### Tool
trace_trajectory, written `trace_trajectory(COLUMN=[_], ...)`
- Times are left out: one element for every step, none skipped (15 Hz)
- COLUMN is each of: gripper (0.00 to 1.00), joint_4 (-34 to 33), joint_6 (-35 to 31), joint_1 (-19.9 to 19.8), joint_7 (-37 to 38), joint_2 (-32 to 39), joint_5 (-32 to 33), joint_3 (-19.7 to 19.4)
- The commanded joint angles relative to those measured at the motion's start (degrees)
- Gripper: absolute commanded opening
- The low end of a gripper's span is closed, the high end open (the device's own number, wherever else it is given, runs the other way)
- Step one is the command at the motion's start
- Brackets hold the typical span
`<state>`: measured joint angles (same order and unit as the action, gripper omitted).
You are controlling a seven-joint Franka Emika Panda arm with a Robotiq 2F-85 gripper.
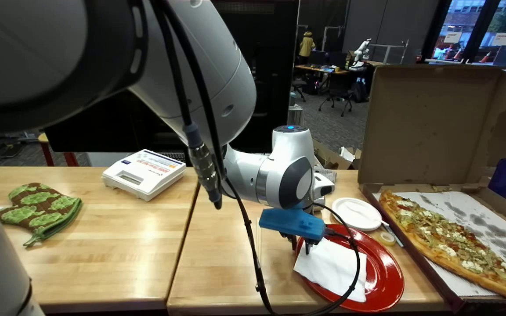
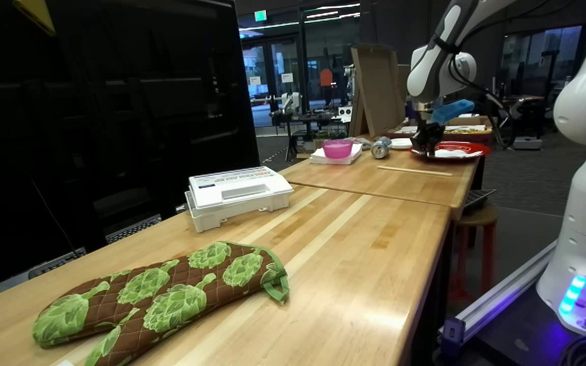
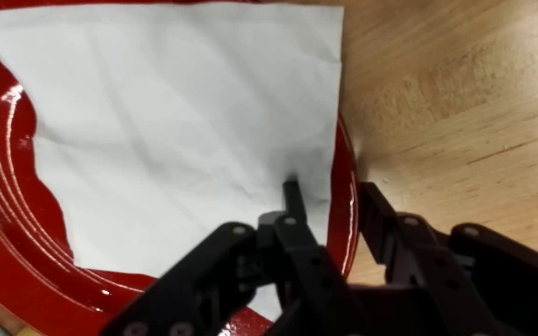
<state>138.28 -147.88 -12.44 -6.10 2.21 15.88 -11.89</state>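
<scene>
i see the gripper (image 3: 329,185), parted, astride the edge of a red plate (image 3: 21,275) and paper napkin (image 3: 180,126). a grasp seems in hand, needing even closing.

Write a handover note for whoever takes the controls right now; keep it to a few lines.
End effector: jaws apart, astride the rim of the red plate; one side over the white napkin, the other outside the rim.
Things: the napkin lies on the plate, one corner overhanging the rim; the pizza lies in the open box beside the plate.
Done: jaws placed on either side of the rim.
Left: probably a firm grip; none shows yet.
</scene>
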Motion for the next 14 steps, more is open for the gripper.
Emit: trace_trajectory(gripper=[0.05, 0.03, 0.05, 0.02, 0.03, 0.00, 0.03, 0.00, 0.01, 0.00, 0.00, 0.00, 0.00, 0.00], joint_4=[-1.0, -1.1, -1.2, -1.2, -1.3, -1.2, -1.3, -1.3, -1.3, -1.3, -1.2, -1.1, -0.9, -0.6], joint_6=[1.4, 1.5, 1.6, 1.6, 1.6, 1.6, 1.5, 1.5, 1.6, 1.5, 1.5, 1.4, 1.4, 1.3], joint_1=[-0.3, -0.3, -0.4, -0.3, -0.3, -0.3, -0.3, -0.2, -0.2, -0.2, -0.2, -0.1, 0.0, 0.1], joint_7=[-3.6, -3.9, -4.1, -4.2, -4.2, -4.2, -4.2, -4.3, -4.4, -4.4, -4.3, -4.4, -4.3, -4.4], joint_2=[-0.3, -0.5, -0.5, -0.6, -0.7, -0.9, -0.9, -1.0, -1.1, -1.1, -1.3, -1.4, -1.6, -2.0], joint_5=[-2.7, -2.9, -3.2, -3.2, -3.2, -3.0, -3.0, -3.1, -3.1, -3.1, -2.9, -2.9, -2.7, -2.5], joint_3=[-0.3, -0.3, -0.3, -0.3, -0.3, -0.4, -0.3, -0.3, -0.3, -0.3, -0.3, -0.2, -0.2, -0.1])
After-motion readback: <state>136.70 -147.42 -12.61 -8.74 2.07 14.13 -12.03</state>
